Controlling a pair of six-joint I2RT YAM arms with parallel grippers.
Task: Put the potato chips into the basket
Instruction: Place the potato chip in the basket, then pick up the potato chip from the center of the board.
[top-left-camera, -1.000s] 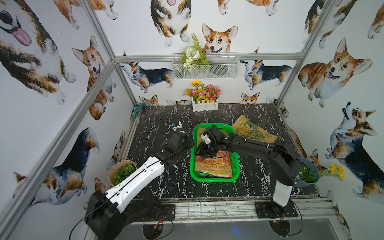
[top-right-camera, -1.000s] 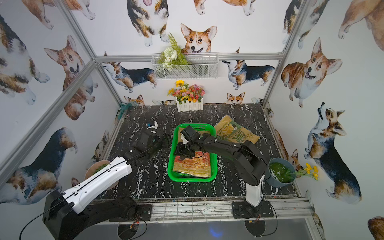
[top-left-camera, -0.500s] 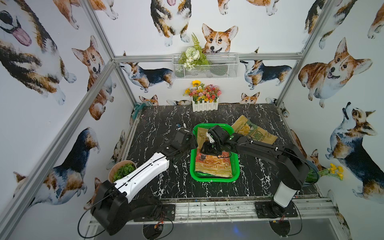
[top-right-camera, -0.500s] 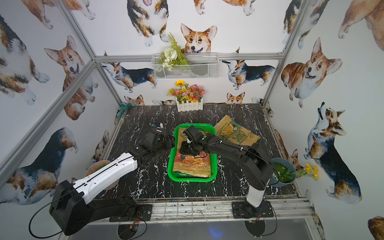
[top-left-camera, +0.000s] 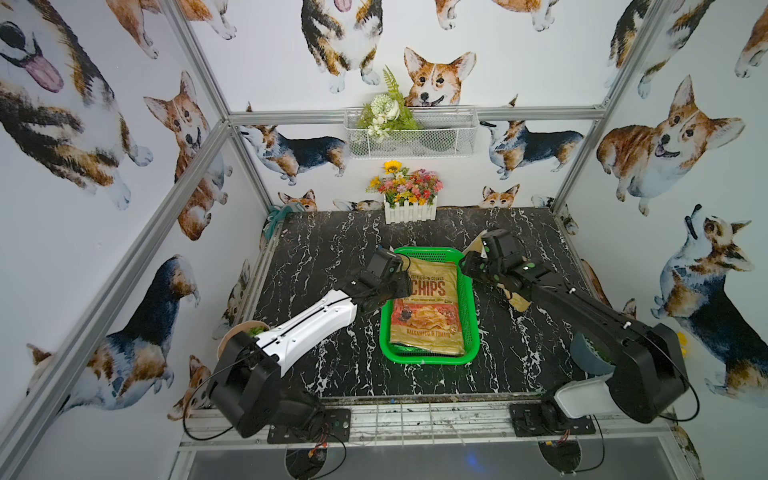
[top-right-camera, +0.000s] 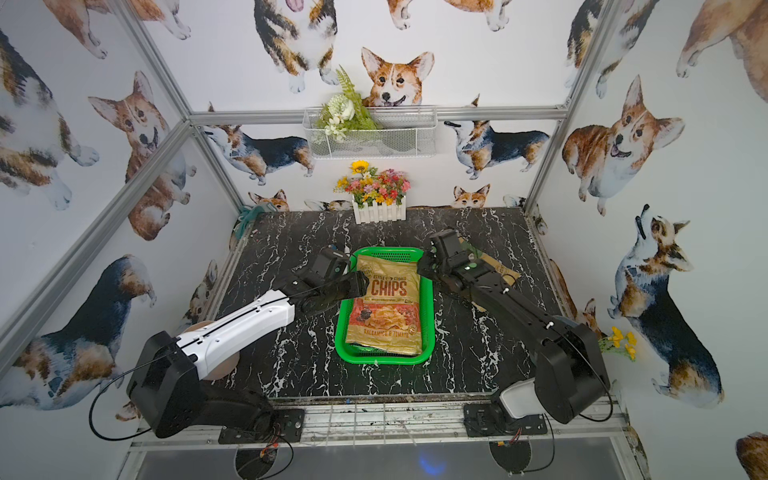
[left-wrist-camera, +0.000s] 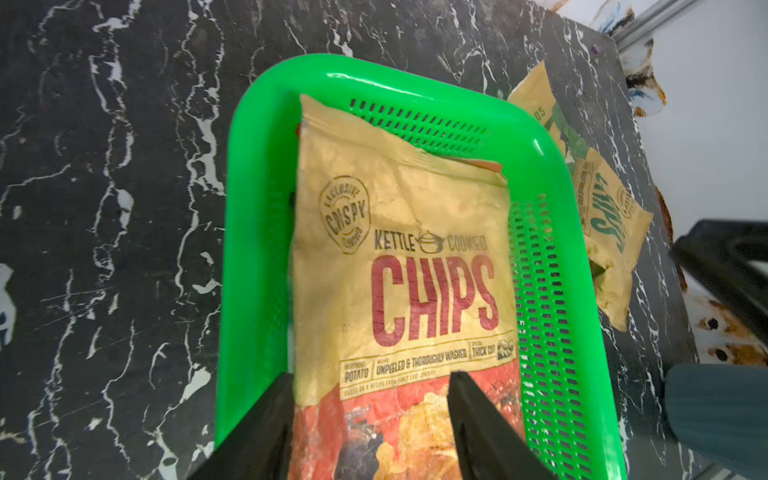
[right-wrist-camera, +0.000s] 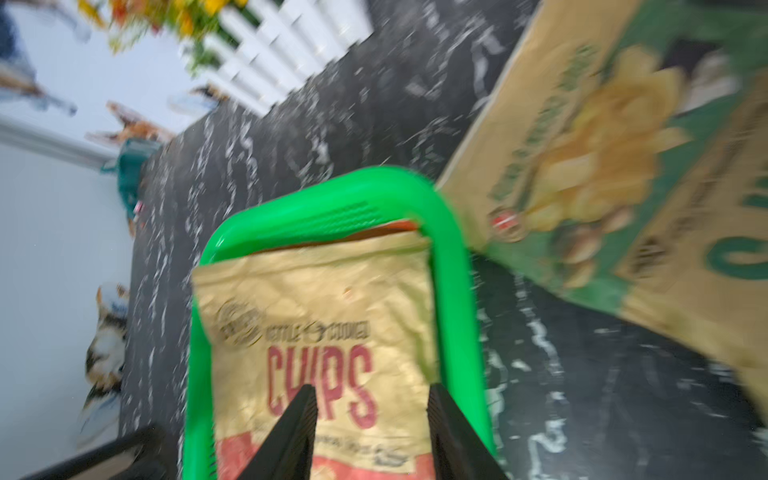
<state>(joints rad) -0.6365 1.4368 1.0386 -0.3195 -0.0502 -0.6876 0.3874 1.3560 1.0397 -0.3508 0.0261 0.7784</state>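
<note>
The right gripper (top-left-camera: 466, 266) has pulled away to the right since a second ago, from above the middle of the basket (top-left-camera: 428, 360) to its far right corner, while the left gripper (top-left-camera: 404, 287) has come in from the left and is now hanging over the basket's left rim. Both pincers are standing with their jaws apart and are gripping nothing. In the left wrist view the left gripper (left-wrist-camera: 370, 376) is framing the tan bag with red "CHIPS" lettering (left-wrist-camera: 399, 270), one finger at the bag's left edge; in the right wrist view, which is blurring, the right gripper (right-wrist-camera: 370, 390) is showing the same bag between its fingertips. That red-lettered bag (top-left-camera: 428, 307) is lying flat and face up in the green basket at the middle of the black marble table (top-left-camera: 332, 374), covering most of the floor, with an orange edge of another bag (left-wrist-camera: 478, 164) peeking out at its far end. The tan bag with green lettering (left-wrist-camera: 602, 216) is lying on the table just right of the basket's far right corner, outside it, and is being largely hidden by the right arm in both top views.
</note>
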